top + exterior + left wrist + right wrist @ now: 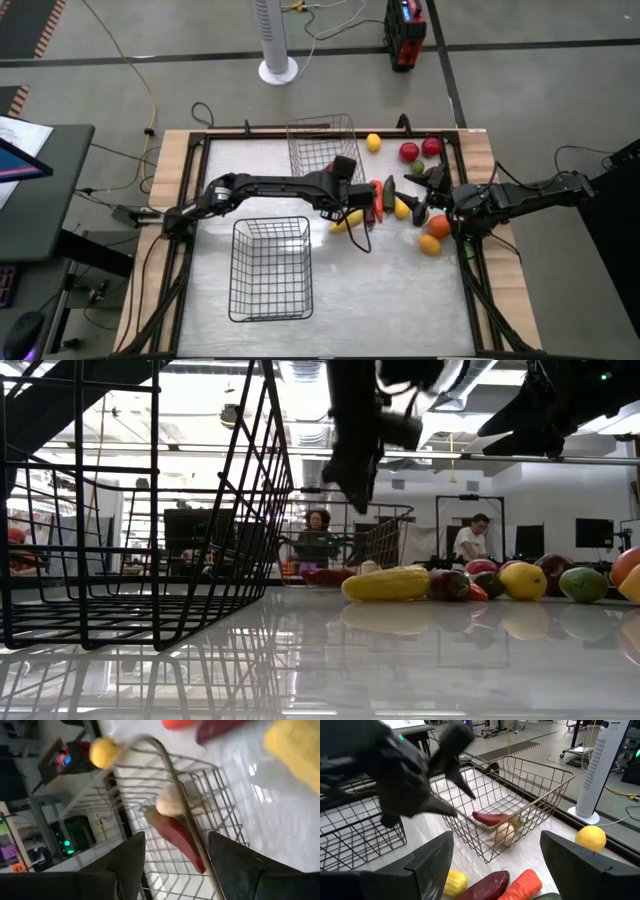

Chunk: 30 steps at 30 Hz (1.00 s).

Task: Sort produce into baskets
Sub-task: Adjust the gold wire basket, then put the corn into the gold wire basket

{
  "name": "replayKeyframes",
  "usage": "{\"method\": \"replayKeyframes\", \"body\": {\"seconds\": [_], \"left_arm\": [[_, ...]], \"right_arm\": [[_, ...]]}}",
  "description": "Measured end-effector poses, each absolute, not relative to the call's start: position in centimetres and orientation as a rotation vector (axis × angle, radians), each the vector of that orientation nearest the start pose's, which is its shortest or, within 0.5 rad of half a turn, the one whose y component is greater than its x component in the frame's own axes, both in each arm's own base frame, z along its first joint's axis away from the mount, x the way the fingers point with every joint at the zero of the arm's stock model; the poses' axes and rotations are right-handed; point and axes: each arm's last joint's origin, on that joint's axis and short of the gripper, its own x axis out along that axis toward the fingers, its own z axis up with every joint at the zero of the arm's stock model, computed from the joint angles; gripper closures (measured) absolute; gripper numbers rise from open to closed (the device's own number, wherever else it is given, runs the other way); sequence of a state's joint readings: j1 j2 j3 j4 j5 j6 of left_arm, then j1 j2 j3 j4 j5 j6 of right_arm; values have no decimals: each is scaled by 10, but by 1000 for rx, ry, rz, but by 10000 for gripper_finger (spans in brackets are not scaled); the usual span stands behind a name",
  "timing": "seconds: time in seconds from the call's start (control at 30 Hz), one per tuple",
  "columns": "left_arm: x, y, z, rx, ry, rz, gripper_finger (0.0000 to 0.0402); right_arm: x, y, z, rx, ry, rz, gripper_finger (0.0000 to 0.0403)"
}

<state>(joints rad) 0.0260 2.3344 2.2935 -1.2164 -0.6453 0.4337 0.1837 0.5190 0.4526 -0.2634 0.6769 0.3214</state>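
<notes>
Near basket [271, 268] standing on the table [400, 290] left of centre, nothing visible inside. Far basket [322, 146] set at the table's far edge, just beyond the left arm's wrist; holding a red pepper [490, 817] and a whitish garlic [504, 834], touching one another. Left tool [352, 201] raised above the table near the far basket's front corner, fingers [131, 857] spread, nothing between them. Yellow corn [386, 583] lying flat on the table directly below that tool, a dark red piece [487, 884] and an orange-red carrot [521, 884] side by side just beside it. Lemon [373, 142] apart from the rest, right of the far basket. Two red apples [409, 152] touching near the far right edge. Right tool [424, 197] hanging over the scattered produce on the right, fingers [431, 860] spread wide, empty. Orange [438, 227] and a second orange fruit [429, 245] close together near the right arm.
</notes>
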Motion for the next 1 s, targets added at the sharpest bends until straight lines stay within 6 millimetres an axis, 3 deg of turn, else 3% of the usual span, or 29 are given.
{"method": "replayKeyframes", "body": {"seconds": [0.13, 0.37, 0.5, 0.7, 0.83, 1.0], "left_arm": [[479, 23, 274, 707, 1276, 292, 197], [482, -4, 270, 502, 1217, 93, 197], [484, -32, 253, 462, 1208, -38, 197], [487, -58, 219, 407, 1196, -38, 197], [484, -61, 193, 355, 1223, 61, 197], [487, -47, 187, 240, 1172, 224, 197]], "right_arm": [[126, 5, 249, 174, 221, -532, 78], [127, 5, 248, 173, 227, -534, 78], [127, 5, 248, 173, 228, -535, 78], [128, 5, 248, 173, 228, -535, 78], [128, 5, 248, 175, 224, -535, 78], [128, 5, 248, 176, 221, -534, 78]]}}
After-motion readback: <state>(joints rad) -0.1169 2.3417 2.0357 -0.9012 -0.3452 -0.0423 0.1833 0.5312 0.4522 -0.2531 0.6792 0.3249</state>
